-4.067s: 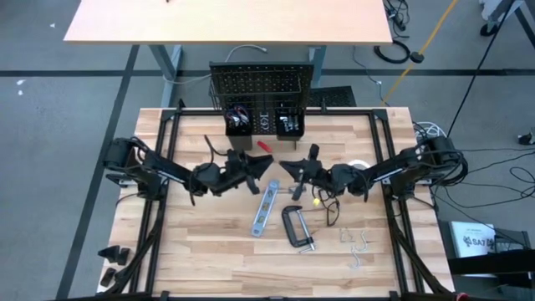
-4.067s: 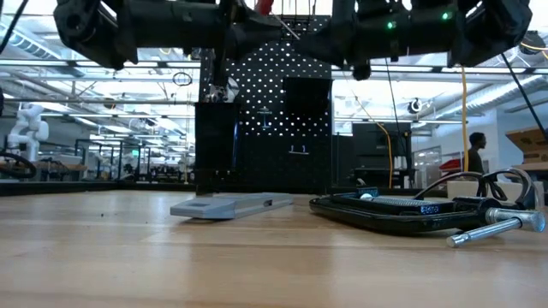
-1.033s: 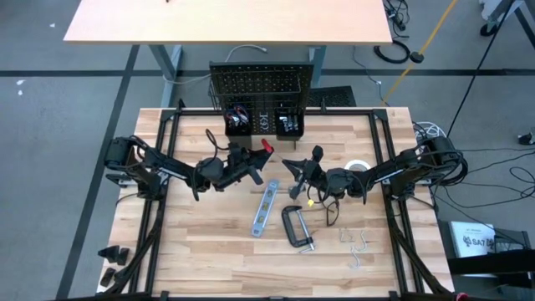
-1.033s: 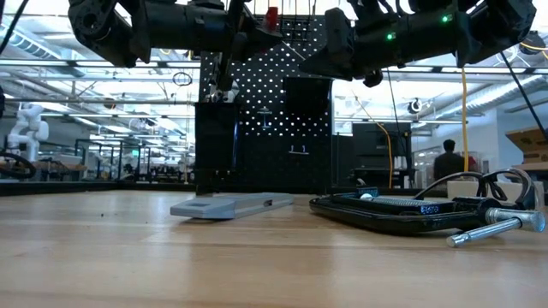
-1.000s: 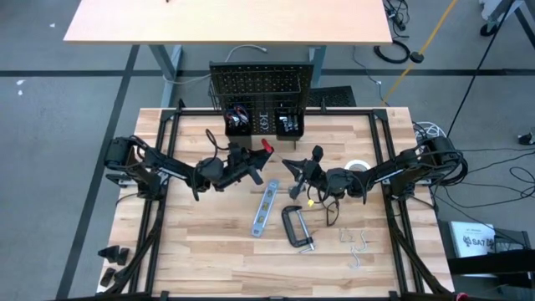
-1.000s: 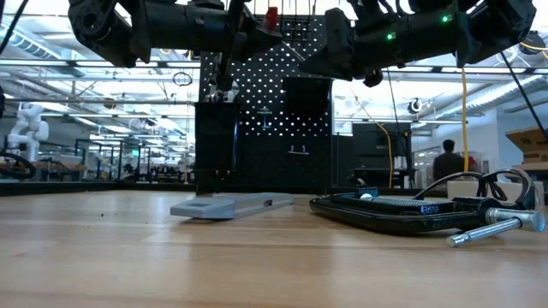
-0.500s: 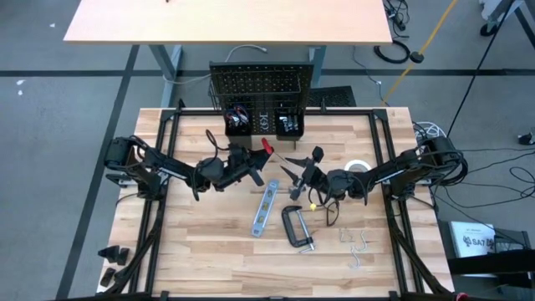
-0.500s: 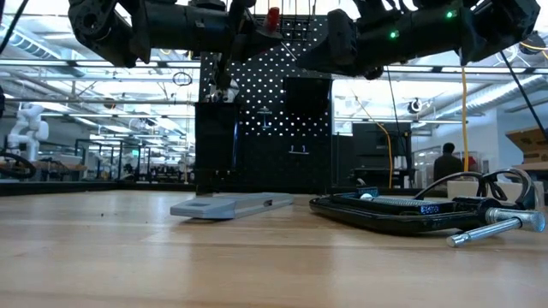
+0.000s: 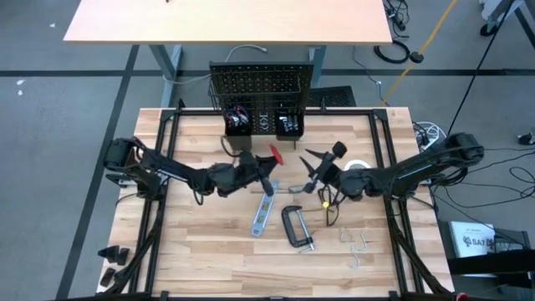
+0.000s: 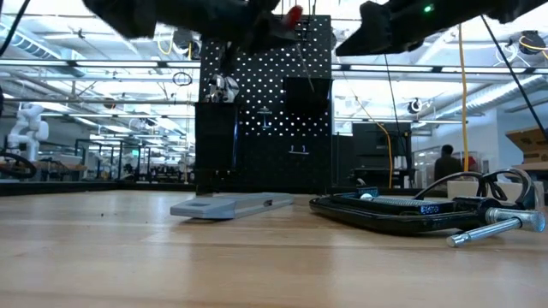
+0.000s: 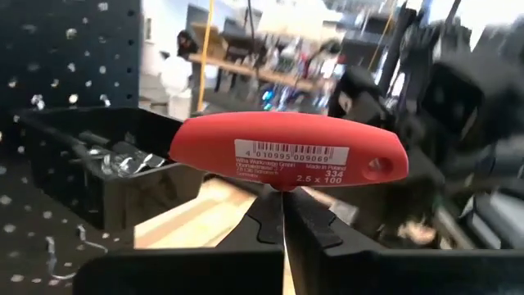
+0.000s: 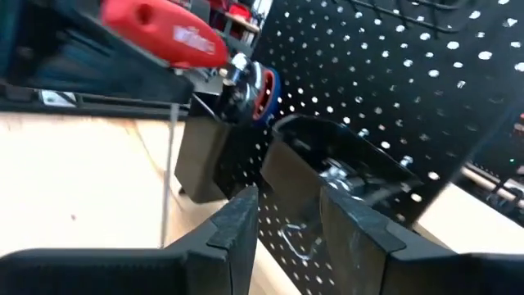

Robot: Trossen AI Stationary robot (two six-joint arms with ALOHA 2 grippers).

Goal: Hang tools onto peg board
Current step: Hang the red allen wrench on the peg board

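Red screwdriver [image 9: 275,154] now sits farther toward 3 o'clock than a second ago, past the bins' near edge; in the low view its red handle [image 10: 293,14] has shifted the same way against the peg board [image 10: 265,103]. Left gripper [image 9: 266,174] carried it there, arm stretched further toward counter centre, jaws still clamped on the shaft.

Right gripper [image 9: 311,174] has let go of the shaft: jaws now parted, empty. It has drawn back toward 3 o'clock, elbow swung out over the counter's right edge.

Person in the background stands left of the spot held four seconds ago.
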